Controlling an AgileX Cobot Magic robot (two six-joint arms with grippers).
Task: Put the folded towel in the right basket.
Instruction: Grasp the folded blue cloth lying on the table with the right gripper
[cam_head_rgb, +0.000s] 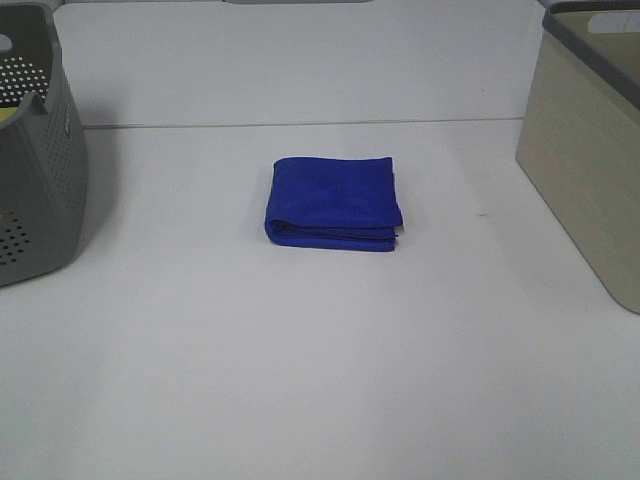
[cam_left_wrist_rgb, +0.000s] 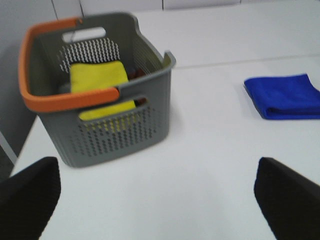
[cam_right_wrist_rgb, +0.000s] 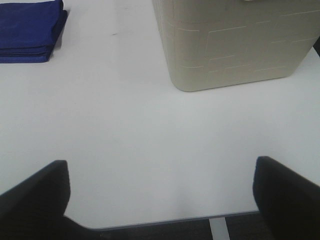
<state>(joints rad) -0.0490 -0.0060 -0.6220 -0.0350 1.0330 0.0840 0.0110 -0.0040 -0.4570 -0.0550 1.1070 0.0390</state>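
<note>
A folded blue towel (cam_head_rgb: 334, 202) lies flat in the middle of the white table. It also shows in the left wrist view (cam_left_wrist_rgb: 283, 95) and in the right wrist view (cam_right_wrist_rgb: 31, 29). The right basket (cam_head_rgb: 590, 140) is beige with a grey rim and stands at the right edge; it also shows in the right wrist view (cam_right_wrist_rgb: 235, 40). My left gripper (cam_left_wrist_rgb: 160, 200) is open and empty over the table's front left. My right gripper (cam_right_wrist_rgb: 160, 200) is open and empty over the table's front right edge. Neither gripper shows in the exterior high view.
A grey perforated basket (cam_head_rgb: 35, 150) stands at the left edge. In the left wrist view it (cam_left_wrist_rgb: 105, 130) has an orange handle (cam_left_wrist_rgb: 47, 95) and holds a yellow cloth (cam_left_wrist_rgb: 100, 82). The table's front edge (cam_right_wrist_rgb: 165, 221) lies under my right gripper.
</note>
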